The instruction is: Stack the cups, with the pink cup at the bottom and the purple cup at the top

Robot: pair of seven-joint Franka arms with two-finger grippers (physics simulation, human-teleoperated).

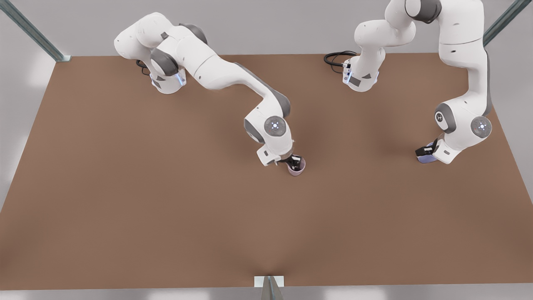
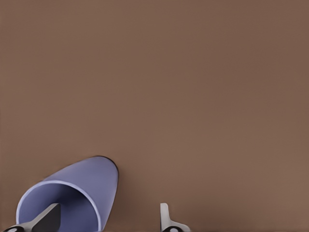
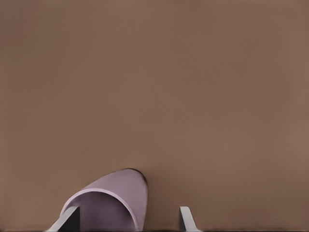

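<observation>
**Two claws at two cups, stack not yet begun**

Nearest the front camera, toward the middle of the brown surface, the right claw sits at the pink cup. Its wrist view shows one finger inside the pink cup and the other outside, apart from the wall: the claw is spread, gripping nothing. Farther back, at the front view's right, the left claw straddles the purple cup likewise, one finger inside the purple cup, its mate clear. The cups stand well apart; lifting and nesting purple into pink remain. The front view alone shows that separation; the wrist views alone show the finger gaps.
</observation>
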